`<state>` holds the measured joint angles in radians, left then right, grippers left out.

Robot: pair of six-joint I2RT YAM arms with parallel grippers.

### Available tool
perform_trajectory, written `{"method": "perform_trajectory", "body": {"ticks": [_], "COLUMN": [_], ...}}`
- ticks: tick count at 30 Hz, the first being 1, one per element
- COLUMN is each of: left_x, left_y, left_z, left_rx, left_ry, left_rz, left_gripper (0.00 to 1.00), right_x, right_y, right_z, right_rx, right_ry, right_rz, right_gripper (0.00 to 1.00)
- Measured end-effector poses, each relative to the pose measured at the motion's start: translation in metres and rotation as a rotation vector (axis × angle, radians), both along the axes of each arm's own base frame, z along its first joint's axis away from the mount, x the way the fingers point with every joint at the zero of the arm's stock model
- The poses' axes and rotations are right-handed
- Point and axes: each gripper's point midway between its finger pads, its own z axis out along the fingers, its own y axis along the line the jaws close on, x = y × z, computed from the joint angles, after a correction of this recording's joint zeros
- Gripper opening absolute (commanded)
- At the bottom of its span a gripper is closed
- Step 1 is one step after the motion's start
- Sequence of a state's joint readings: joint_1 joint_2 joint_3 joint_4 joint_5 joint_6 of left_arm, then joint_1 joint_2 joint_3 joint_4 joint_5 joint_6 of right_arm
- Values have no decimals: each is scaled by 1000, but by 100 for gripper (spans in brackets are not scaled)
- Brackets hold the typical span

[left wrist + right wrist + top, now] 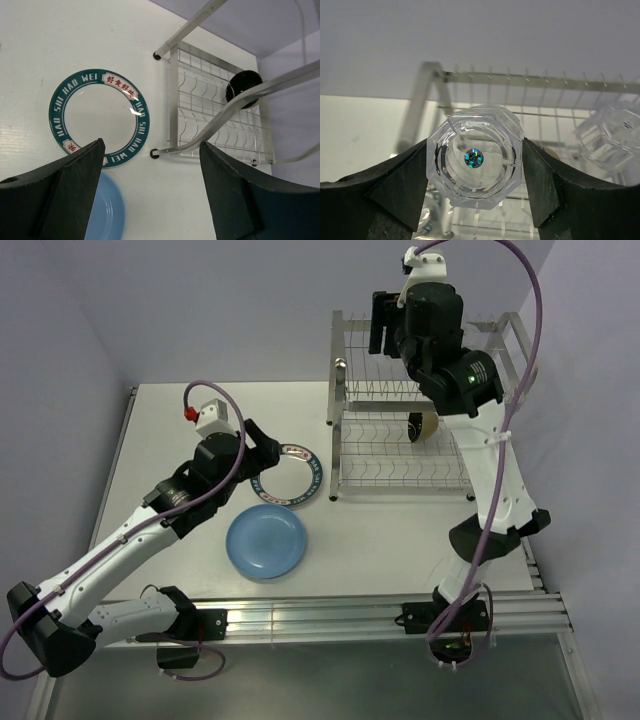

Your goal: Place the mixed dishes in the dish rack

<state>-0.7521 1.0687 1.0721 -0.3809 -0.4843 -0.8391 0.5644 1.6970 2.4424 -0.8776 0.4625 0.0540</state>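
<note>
On the left, the left arm (150,530) reaches over the white surface (390,540). The left jaws stand wide, with nothing between the two dark fingers (75,195). They hover above the left edge of the white plate with the teal lettered rim (100,117), which lies flat on the surface. Just in front of it, nearer the arm bases, we see the light-blue plate (266,542), also flat; the two plates sit close together, and we cannot tell whether their rims touch.

To the right of the plates stands the dish rack (345,400), a silver wire frame with two shelves. The small black bowl (423,426) sits in the lower shelf, toward its right part, and seems to stand on edge.

Farther right, the right arm (490,460) rises up over the rack's upper shelf. The right jaws are closed on a clear glass (485,125), one finger pressing each side of it. A second clear glass (612,137) rests in the rack to the right of the held one, apart from it; we cannot tell which shelf.
</note>
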Motion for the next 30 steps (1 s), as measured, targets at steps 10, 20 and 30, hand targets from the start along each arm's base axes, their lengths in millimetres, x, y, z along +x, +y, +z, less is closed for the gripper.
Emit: {"method": "perform_trajectory", "body": {"ticks": [10, 20, 30], "left_x": [17, 48, 92], "left_y": [4, 25, 44], "left_z": [-50, -101, -137], "left_rx": [66, 106, 98], "left_ry": [111, 255, 378], "left_rz": [11, 74, 148], "left_gripper": [86, 84, 80], "right_x": [37, 40, 58], "right_y": [-59, -75, -74], "right_z": [-35, -55, -85], "right_rx": [-47, 0, 26], "right_ry": [119, 203, 284], "right_rz": [-113, -90, -83], "right_gripper": [0, 0, 10]}}
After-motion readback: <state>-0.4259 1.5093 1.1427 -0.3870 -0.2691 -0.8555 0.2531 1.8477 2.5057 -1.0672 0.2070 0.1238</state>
